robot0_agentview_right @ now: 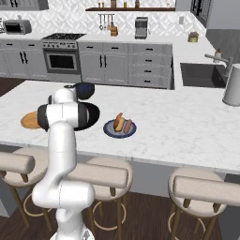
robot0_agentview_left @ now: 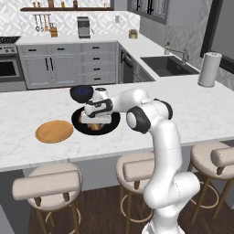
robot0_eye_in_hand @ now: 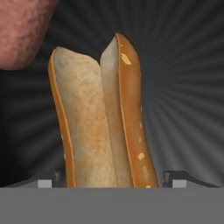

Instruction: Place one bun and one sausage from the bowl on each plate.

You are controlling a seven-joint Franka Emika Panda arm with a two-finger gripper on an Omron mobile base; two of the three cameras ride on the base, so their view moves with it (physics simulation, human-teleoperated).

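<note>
My gripper point(robot0_eye_in_hand: 111, 181) reaches down into the black bowl point(robot0_agentview_left: 112, 123) and stands open. Its fingertips point(robot0_eye_in_hand: 43, 182) flank an orange-brown bun point(robot0_eye_in_hand: 103, 118), with a gap showing on each side. The bun point(robot0_agentview_left: 94, 126) lies on the bowl's floor under the hand. A reddish sausage point(robot0_eye_in_hand: 19, 33) lies beside it in the bowl. The tan wooden plate point(robot0_agentview_left: 54, 131) sits bare to the left of the bowl. The blue-grey plate point(robot0_agentview_right: 112, 132) in the right base view carries another bun point(robot0_agentview_right: 118, 122) and sausage point(robot0_agentview_right: 127, 125).
A small dark blue bowl point(robot0_agentview_left: 81, 93) stands just behind the black bowl. A paper towel roll point(robot0_agentview_left: 209, 69) and the sink point(robot0_agentview_left: 168, 65) are far right. Stools point(robot0_agentview_left: 45, 183) line the counter's near edge.
</note>
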